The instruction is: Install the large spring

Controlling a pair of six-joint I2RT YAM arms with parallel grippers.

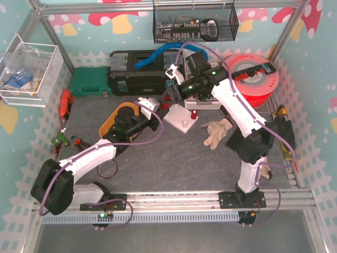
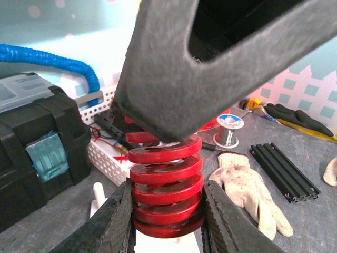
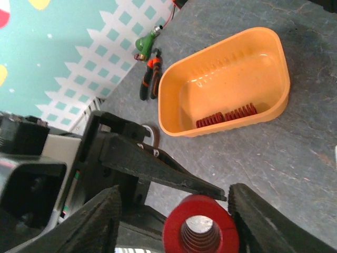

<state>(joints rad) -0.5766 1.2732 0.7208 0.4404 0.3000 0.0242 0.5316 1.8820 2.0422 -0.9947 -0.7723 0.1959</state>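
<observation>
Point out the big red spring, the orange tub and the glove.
big red spring (image 2: pixel 166 184): left wrist view, middle coils.
orange tub (image 3: pixel 226 79): right wrist view, bare inner floor.
glove (image 2: pixel 245 182): left wrist view, palm.

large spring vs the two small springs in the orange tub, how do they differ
The large spring stands upright; the small springs lie on their sides. The large spring is far thicker than the small springs. The large spring is clamped between the left fingers; the small springs lie loose in the orange tub. All are red coils.
</observation>
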